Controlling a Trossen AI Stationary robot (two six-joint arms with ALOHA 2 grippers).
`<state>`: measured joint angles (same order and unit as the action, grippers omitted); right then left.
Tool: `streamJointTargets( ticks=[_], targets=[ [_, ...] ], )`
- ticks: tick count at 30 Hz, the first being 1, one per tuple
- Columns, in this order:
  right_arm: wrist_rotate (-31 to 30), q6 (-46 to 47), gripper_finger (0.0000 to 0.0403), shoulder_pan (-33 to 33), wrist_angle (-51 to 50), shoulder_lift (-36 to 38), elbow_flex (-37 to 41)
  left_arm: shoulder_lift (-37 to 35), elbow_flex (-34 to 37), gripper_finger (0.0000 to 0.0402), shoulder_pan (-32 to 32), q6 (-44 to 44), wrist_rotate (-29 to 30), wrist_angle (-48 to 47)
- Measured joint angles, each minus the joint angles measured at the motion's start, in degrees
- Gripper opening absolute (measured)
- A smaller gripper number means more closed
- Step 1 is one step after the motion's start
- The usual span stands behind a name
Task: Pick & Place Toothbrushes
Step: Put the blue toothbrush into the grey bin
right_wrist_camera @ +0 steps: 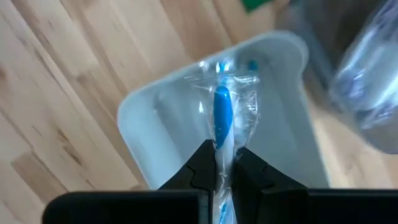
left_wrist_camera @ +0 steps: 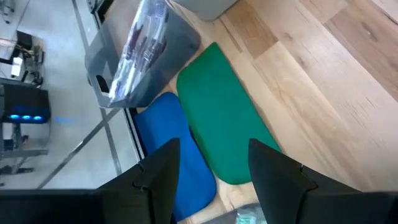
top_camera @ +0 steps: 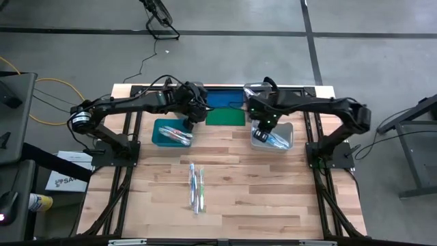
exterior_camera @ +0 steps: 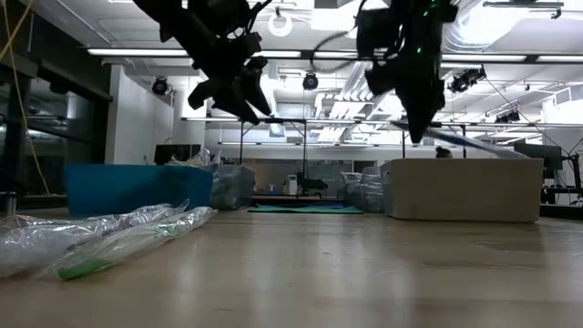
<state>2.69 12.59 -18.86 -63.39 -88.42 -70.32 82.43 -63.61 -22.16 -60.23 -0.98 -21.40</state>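
The right gripper (right_wrist_camera: 225, 163) hangs over the clear bin (top_camera: 272, 136), its jaws clenched on a wrapped toothbrush (right_wrist_camera: 222, 121) with a blue handle, pinched by the end so the rest juts out toward the bin. More toothbrushes lie in the teal bin (top_camera: 172, 132), and a few loose ones (top_camera: 196, 186) sit on the tabletop (top_camera: 273, 191) nearer the front. Each looks light and stiff, but the crinkly clear wrapper is probably slick and could let the brush slide or swivel, so a pinch across the handle near its middle seems safer than one at the tip. The left gripper (left_wrist_camera: 211, 174) hovers by the teal bin, jaws released and empty, above the blue lid (left_wrist_camera: 168, 155) and green lid (left_wrist_camera: 221, 124).
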Motion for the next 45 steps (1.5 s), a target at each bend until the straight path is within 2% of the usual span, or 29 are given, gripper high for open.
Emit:
streamJointTargets(
  ticks=[8, 13, 22, 26, 32, 37, 40, 45],
  targets=[
    [2.15, -3.10, 0.0021, -0.59, -0.78, -6.87, 0.00, 0.00, 0.00, 0.0181, 0.01, -1.01, 0.03, -1.11],
    [0.36, -4.22, 0.0032, -1.21, 0.00, -7.92, 0.00, 0.00, 0.00, 0.0181, 0.01, -1.06, -0.02, -1.15],
    [-0.86, -4.71, 0.0112, -1.17, 0.18, -7.23, 0.00, 0.00, 0.00, 0.0181, 0.01, -1.49, -0.06, -2.24],
    [-0.57, -3.93, 0.0153, -1.17, -3.25, -6.26, -0.02, -0.28, 0.00, 0.0181, 0.01, -1.46, -0.11, -4.16],
    [-2.71, -0.85, 0.0178, -0.21, -5.79, -0.47, 0.20, -0.63, -0.09, 0.0181, 0.03, 0.81, -4.49, -11.89],
    [-6.66, -0.36, 0.0180, 2.34, -0.28, 7.17, 3.16, -0.63, 0.05, 0.0181, 0.61, 3.02, -10.45, -18.55],
    [-7.81, -0.16, 0.0180, 4.62, 4.87, 12.08, 6.63, -0.63, 1.80, 0.0181, 2.39, 3.26, -11.00, -20.51],
    [-9.18, 2.24, 0.0180, 9.26, 11.09, 18.22, 11.97, -0.09, 4.85, 0.0181, 6.15, 1.68, -17.26, -23.06]
  ],
)
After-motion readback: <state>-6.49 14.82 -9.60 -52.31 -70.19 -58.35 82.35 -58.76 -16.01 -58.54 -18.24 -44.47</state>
